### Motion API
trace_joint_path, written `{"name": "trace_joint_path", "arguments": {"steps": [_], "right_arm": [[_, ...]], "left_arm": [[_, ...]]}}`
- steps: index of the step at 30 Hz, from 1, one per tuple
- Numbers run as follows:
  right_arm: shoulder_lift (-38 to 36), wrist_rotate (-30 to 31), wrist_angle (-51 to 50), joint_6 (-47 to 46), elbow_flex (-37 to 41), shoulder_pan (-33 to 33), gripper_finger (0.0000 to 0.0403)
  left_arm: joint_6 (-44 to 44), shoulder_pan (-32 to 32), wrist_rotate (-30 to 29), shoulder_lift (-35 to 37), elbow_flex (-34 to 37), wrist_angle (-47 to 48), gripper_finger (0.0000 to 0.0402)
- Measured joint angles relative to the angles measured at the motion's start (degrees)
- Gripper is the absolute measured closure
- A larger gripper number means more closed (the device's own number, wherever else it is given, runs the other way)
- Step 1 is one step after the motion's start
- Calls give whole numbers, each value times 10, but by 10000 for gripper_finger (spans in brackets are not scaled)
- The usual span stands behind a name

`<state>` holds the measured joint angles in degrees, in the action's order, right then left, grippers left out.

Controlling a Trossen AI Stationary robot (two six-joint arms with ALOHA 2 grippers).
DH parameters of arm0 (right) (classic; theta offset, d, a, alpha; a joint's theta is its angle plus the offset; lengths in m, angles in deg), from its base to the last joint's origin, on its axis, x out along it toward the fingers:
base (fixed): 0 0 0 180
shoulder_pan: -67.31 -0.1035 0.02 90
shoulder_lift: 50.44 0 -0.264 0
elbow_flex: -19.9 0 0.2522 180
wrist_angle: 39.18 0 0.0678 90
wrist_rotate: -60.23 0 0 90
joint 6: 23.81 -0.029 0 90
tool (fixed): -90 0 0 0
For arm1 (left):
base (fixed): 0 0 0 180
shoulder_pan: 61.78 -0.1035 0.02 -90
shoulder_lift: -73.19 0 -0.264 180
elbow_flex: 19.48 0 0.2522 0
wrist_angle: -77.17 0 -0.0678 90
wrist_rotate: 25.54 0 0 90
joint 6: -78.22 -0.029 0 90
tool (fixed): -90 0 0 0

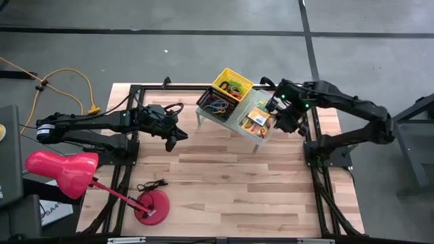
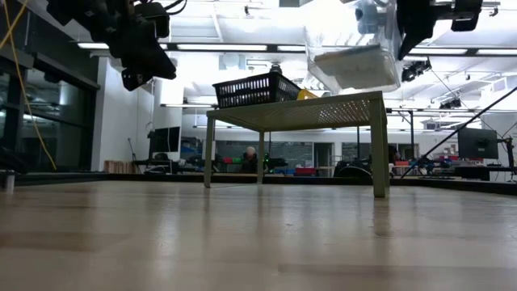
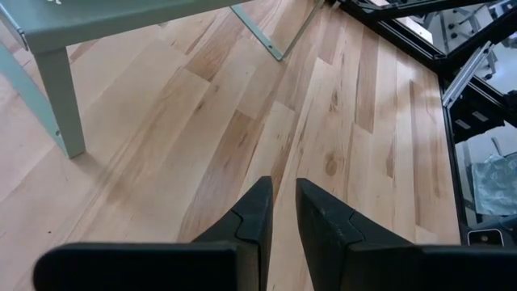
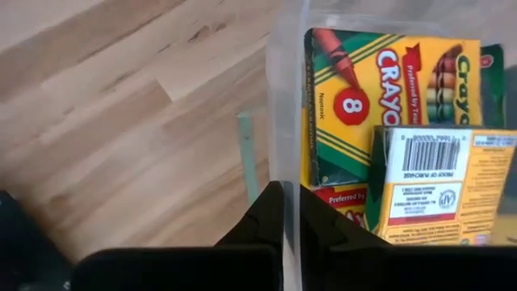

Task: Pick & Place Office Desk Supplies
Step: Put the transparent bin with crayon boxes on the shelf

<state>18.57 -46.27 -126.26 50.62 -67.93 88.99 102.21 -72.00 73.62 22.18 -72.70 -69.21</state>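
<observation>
Clear tub (image 4: 355, 97), packed with green-and-yellow crayon boxes (image 4: 380, 89), raised above the pale green shelf (image 2: 295, 111), wall clenched by right gripper (image 4: 291, 212). Left gripper (image 3: 279, 212) slightly parted, empty, over bare table (image 3: 363, 121).

Two dark, matte arms are seen from above, built from slim tubular links joined by chunkier black joint housings. A pale band is noted near the base of the left arm (image 1: 47, 130), and black cables are looped over its wrist. A small green light is spotted on the right arm (image 1: 352, 108) near the wrist. Each gripper is ended by two black, wedge-shaped fingers (image 3: 254, 214) with stepped inner edges, mounted on a flat black crossbar.
</observation>
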Motion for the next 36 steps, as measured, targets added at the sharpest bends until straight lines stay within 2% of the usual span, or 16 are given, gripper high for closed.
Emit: {"name": "trace_joint_path", "arguments": {"steps": [7,13,22,36], "right_arm": [[8,-12,3,51,0,52,400],[45,-30,2,92,0,85,400],[90,-29,3,123,0,110,400],[91,-15,3,142,0,115,400]], "left_arm": [[0,0,0,0,0,0,350],[0,0,0,0,0,-3,350],[0,0,0,0,0,-3,350],[0,0,0,0,0,-3,350]]}}
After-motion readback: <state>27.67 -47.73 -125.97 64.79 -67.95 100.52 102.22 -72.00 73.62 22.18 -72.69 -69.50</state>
